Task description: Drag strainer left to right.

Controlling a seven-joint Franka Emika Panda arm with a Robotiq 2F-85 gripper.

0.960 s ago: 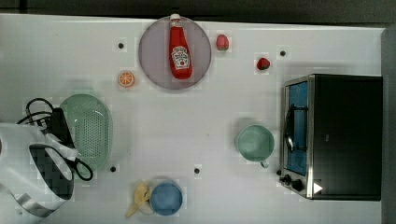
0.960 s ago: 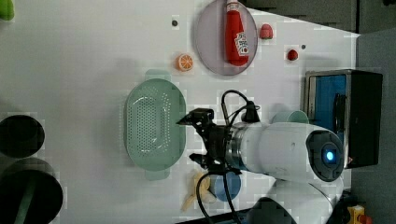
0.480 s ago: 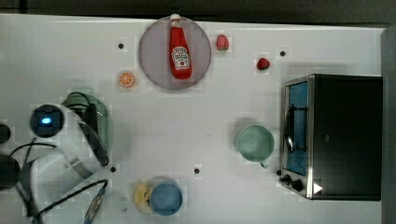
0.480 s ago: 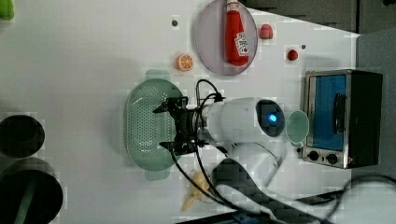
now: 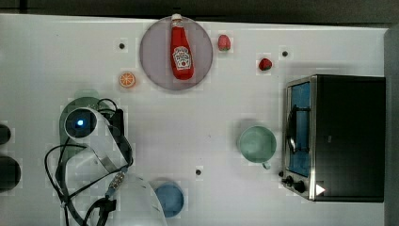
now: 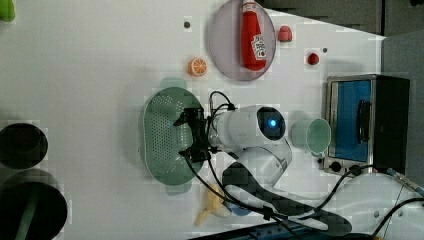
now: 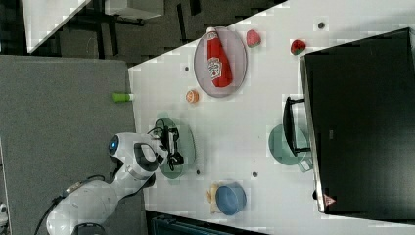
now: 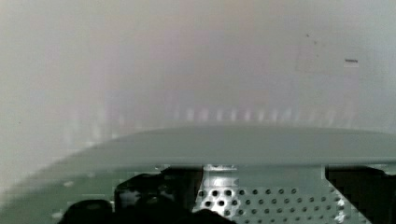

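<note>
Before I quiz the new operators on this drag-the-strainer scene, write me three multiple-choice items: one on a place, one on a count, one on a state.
1. Where does the ketchup bottle lie?
A. on the round plate
B. in the strainer
C. on the oven

2. How many strawberries are on the table?
A. one
B. two
C. four

3. How is the gripper?
A. shut on the cup
B. shut on nothing
C. open over the strainer

Key: 1 A, the bottle lies flat inside the plate's rim. 2 B, two red berries show near the plate in the top view. 3 C, the left view shows the fingers spread above the strainer's holes.
</note>
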